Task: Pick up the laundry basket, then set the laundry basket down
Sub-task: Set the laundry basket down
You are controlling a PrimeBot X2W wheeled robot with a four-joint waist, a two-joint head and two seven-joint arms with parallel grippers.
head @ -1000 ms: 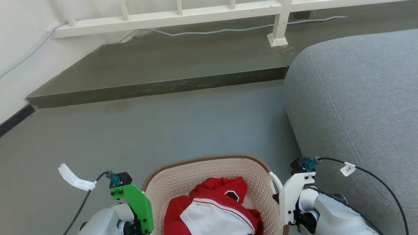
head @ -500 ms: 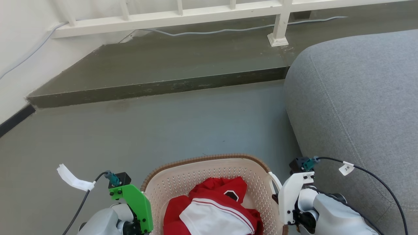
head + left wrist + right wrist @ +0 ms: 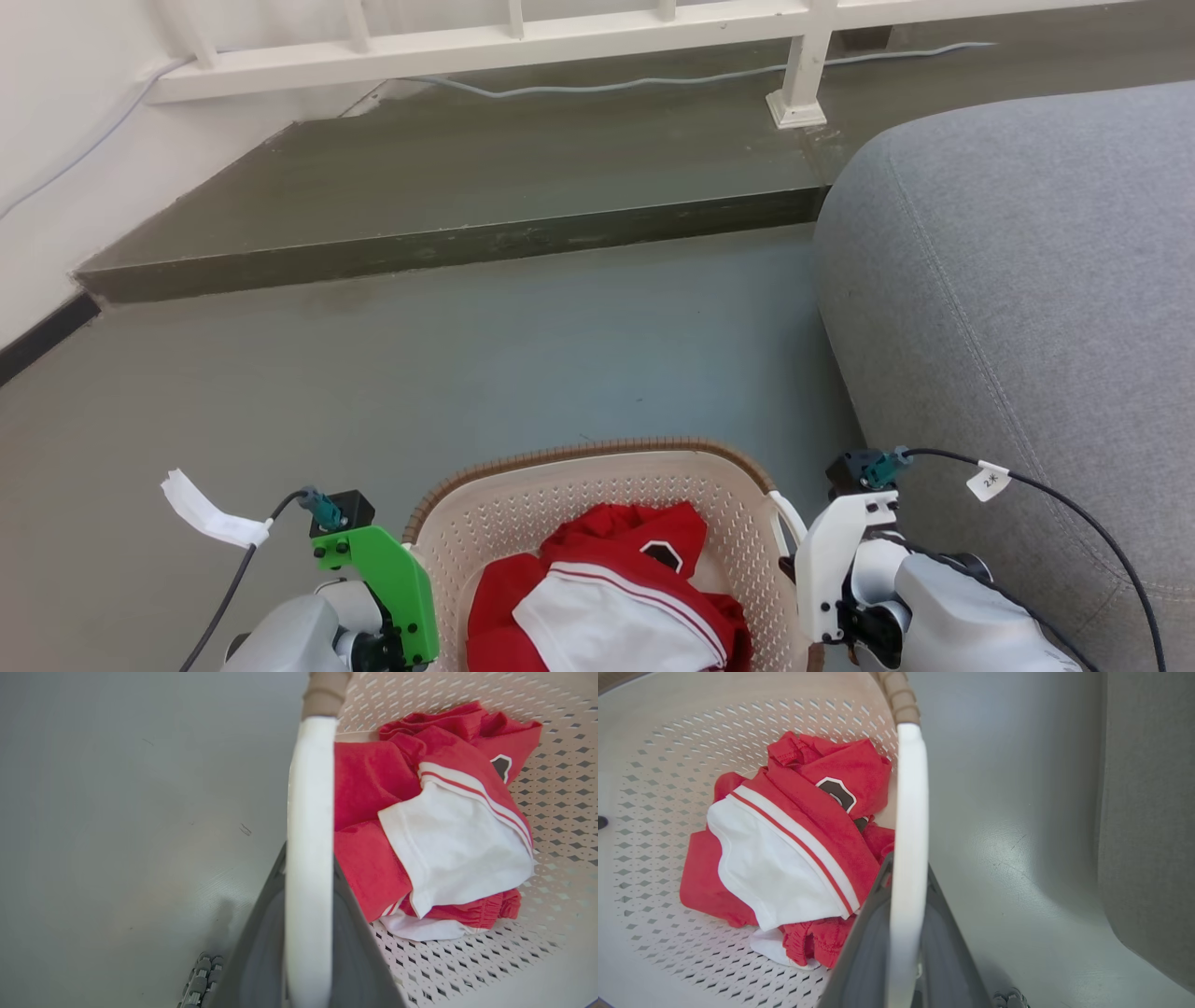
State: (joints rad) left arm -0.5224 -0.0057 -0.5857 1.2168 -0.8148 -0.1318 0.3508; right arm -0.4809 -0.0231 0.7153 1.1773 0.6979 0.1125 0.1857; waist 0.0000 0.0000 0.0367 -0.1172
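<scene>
While the cream perforated plastic laundry basket [image 3: 560, 499] holds red-and-white clothes [image 3: 607, 607], left gripper [image 3: 308, 856] and right gripper [image 3: 908, 863] each pinch a white side handle [image 3: 310, 765].

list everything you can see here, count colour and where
laundry basket: one, cream with brown rim, low centre of the head view
clothes: one bundle, red and white, inside the basket
upholstered seat: one, grey, right of the basket
step: one, dark grey, ahead of the basket
railing: one, white, on the step's far side
cable: one, grey, lying along the step
left hand: one, dark fingers, closed on the basket's left white handle
right hand: one, dark fingers, closed on the right white handle
</scene>
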